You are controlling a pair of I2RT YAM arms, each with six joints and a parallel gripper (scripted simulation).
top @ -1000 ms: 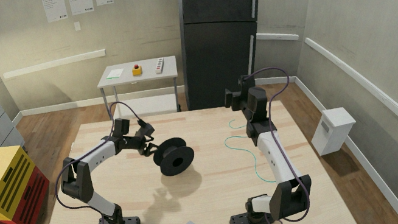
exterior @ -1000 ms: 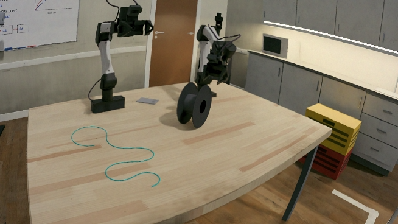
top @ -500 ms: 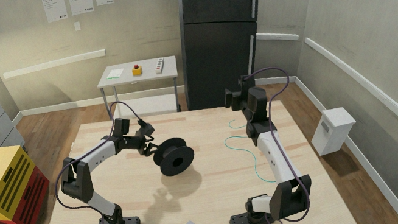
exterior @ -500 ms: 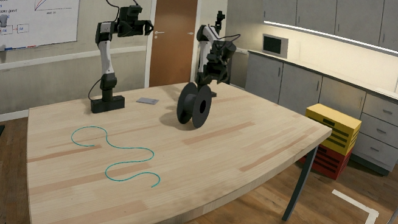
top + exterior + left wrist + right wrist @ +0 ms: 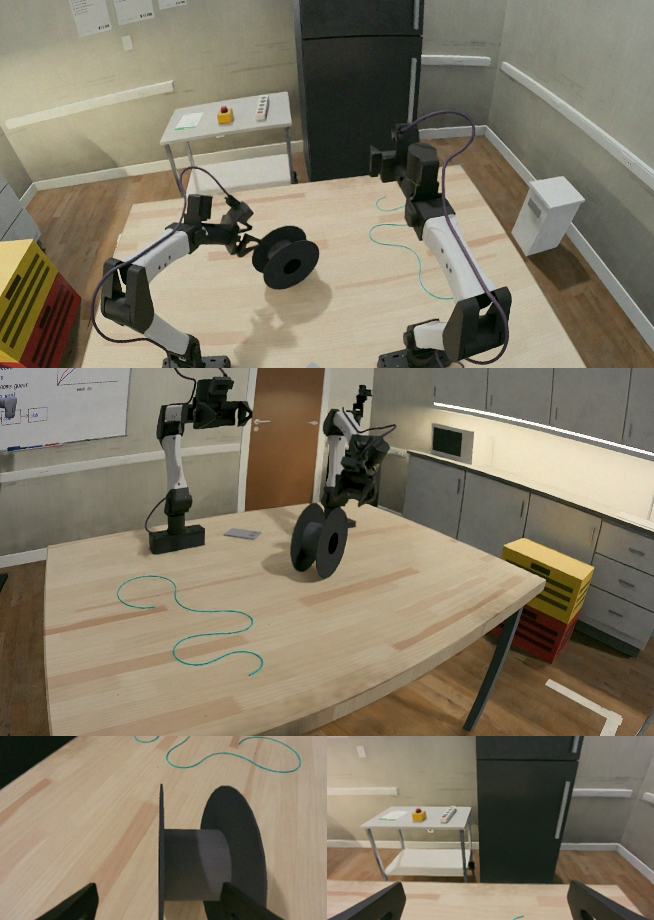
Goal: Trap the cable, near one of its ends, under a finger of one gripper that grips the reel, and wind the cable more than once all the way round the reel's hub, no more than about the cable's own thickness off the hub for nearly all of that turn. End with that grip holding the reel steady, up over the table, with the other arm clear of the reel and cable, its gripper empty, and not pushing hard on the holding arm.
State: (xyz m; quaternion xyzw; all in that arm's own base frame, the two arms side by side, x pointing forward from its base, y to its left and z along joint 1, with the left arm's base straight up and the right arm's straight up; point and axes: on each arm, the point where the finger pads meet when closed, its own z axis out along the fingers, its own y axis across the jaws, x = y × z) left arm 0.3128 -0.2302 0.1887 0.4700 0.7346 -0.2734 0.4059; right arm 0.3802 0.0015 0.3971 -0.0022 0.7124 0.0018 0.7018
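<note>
Left gripper (image 5: 250, 246) (image 5: 361, 502) (image 5: 160, 902) open, fingers apart around the reel's (image 5: 291, 265) (image 5: 332, 543) (image 5: 161, 851) near flange, not clamped. Reel upright on its rims. Back the left gripper away from the reel. Right gripper (image 5: 382, 165) (image 5: 246, 414) (image 5: 487, 904) open, high; cable (image 5: 420, 265) (image 5: 215, 611) (image 5: 222, 753) (image 5: 518, 917) loose on table.

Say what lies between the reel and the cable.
Only bare tabletop lies between the reel and the cable, seen in the exterior view.

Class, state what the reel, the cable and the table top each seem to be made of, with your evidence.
Reel: probably matte black plastic; thin, even flanges with little shine.
Cable: perhaps plastic-coated, teal; smooth, even curves, core unseen.
Table top: pale wood, apparently satin; grain and darker strips show.
</note>
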